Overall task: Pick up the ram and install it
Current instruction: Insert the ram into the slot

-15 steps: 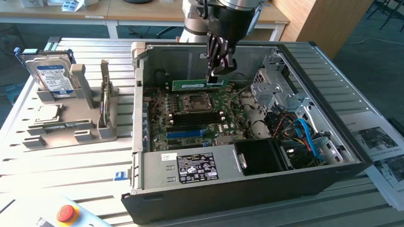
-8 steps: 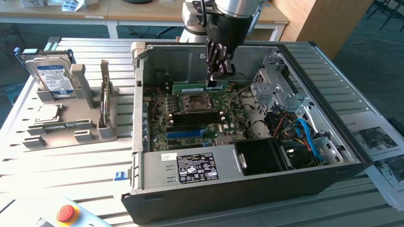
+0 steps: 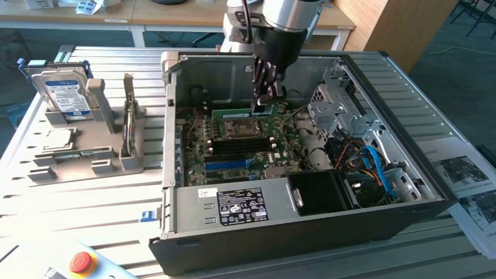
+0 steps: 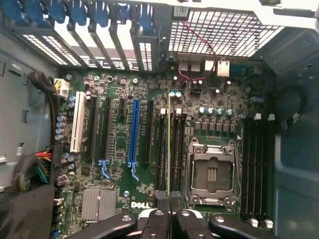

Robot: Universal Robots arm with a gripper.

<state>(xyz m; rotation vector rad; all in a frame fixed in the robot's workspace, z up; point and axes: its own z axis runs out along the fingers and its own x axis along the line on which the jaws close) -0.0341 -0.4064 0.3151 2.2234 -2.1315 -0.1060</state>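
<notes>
Tool [image 3: 263, 107] 1, gripping ram [image 3: 232, 111] 1 | case [image 3: 271, 244] 1 | hard drive [image 3: 66, 96] 1

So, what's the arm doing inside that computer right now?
Gripper shut on the ram. Ram edge-on over the motherboard slots beside the processor socket; seated or not, cannot tell. No obstruction seen there.
</notes>
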